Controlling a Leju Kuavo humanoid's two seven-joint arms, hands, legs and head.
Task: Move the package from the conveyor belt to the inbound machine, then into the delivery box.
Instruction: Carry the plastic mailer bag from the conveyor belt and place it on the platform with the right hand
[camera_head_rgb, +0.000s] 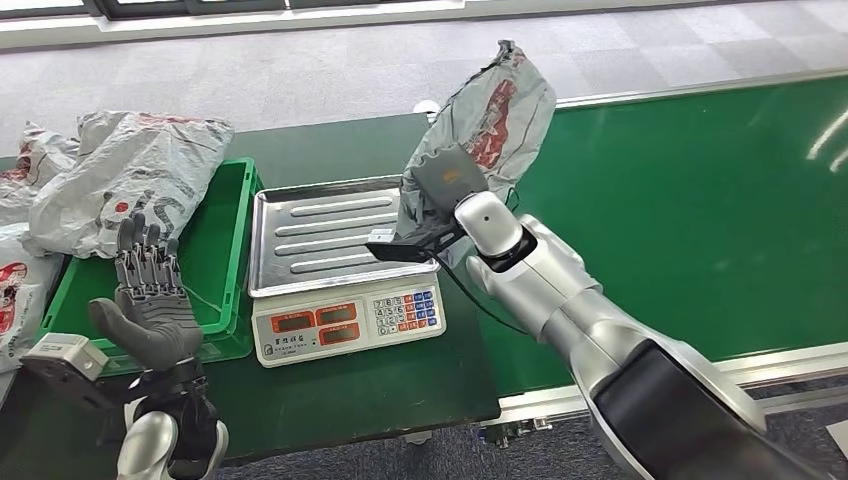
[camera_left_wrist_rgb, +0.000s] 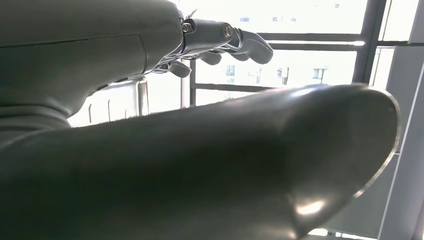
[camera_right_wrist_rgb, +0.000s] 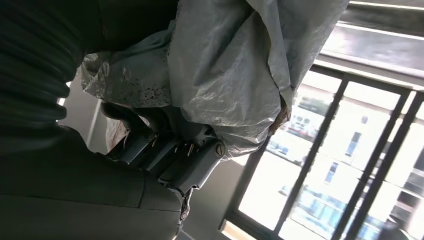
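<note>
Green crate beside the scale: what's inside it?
A grey package lies across the green crate's far end; the near floor shows bare green. Whatever sits beneath that package is hidden.

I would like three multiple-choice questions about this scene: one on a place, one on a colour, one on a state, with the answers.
1. Where is the package?
A. in the green crate
B. held up beside the scale's tray
C. flat on the conveyor belt

2. What colour is the crate?
A. green
B. blue
C. red

3. How is the left hand?
A. gripping a package
B. pressing the scale keys
C. holding nothing, fingers apart

Answers: B, the right hand holds it raised by the scale; A, its walls are green; C, the fingers stand upright and apart.
</note>
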